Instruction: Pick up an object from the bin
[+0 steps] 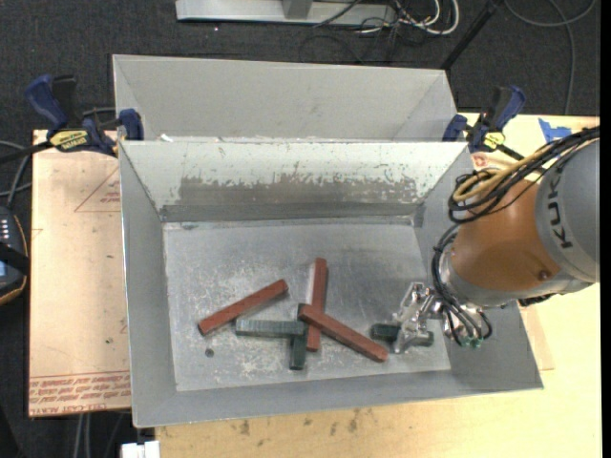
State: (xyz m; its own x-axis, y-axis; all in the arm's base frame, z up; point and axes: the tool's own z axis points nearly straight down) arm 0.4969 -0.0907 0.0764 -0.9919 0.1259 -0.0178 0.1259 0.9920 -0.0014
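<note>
My gripper (414, 321) is low at the right end of the bin floor, under the orange cover. A small dark green block (385, 332) lies right at its left side, touching or almost touching it. Just left of that block ends a red-brown bar (342, 332) that lies slanted across the floor. A second red-brown bar (316, 301) stands lengthwise above it, pointing toward the back wall.
Further left lie a third red-brown bar (242, 307) and two dark green bars, one flat (270, 328) and one pointing to the front wall (299, 351). The bin's right wall slopes up close behind the gripper.
</note>
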